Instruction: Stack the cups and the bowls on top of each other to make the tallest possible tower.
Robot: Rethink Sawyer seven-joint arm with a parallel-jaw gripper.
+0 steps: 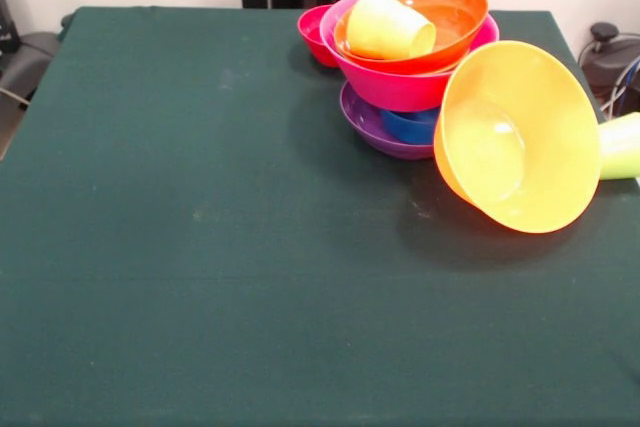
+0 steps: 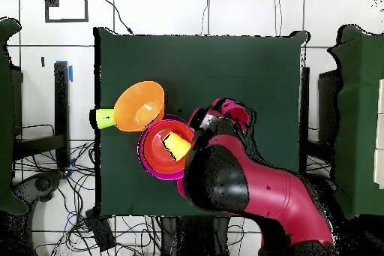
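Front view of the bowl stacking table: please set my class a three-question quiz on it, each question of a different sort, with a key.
1. True or false: the yellow cup lies on its side inside the red-orange bowl.
2. Which bowl is lowest in the tower? A) pink bowl B) purple bowl C) blue bowl
3. Fill in: the light orange bowl is tipped on its ____ beside the tower, its opening facing the camera.

Key
1. True.
2. B: the purple bowl sits on the table, the blue bowl in it, the pink bowl above.
3. Side.
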